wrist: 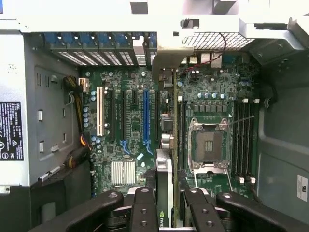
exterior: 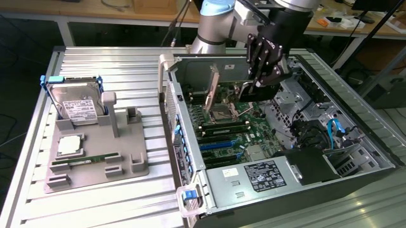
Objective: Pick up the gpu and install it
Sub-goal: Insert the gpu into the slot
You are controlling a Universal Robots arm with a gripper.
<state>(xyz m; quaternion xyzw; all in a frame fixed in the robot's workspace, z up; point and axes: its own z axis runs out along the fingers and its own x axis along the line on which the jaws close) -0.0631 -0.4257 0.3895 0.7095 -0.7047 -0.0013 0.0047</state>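
The gpu (exterior: 231,89) is a thin dark card with a silvery metal edge, held upright inside the open computer case (exterior: 190,156). My gripper (exterior: 257,85) is shut on its top edge. In the wrist view the gpu (wrist: 165,159) shows edge-on between my two black fingers (wrist: 145,208), with the gripper (wrist: 166,209) centred on it. The card runs along the motherboard (wrist: 130,140) between the long blue slot (wrist: 146,121) and the processor socket (wrist: 208,145). I cannot tell whether its lower edge touches a slot.
On the exterior view's left, a grey holder (exterior: 133,164) carries a silver hard drive (exterior: 76,107), a processor chip (exterior: 70,145) and a green memory stick (exterior: 85,162). Case walls, drive bays (exterior: 304,123), blue cables (exterior: 335,127) and the power supply (exterior: 260,175) surround the board.
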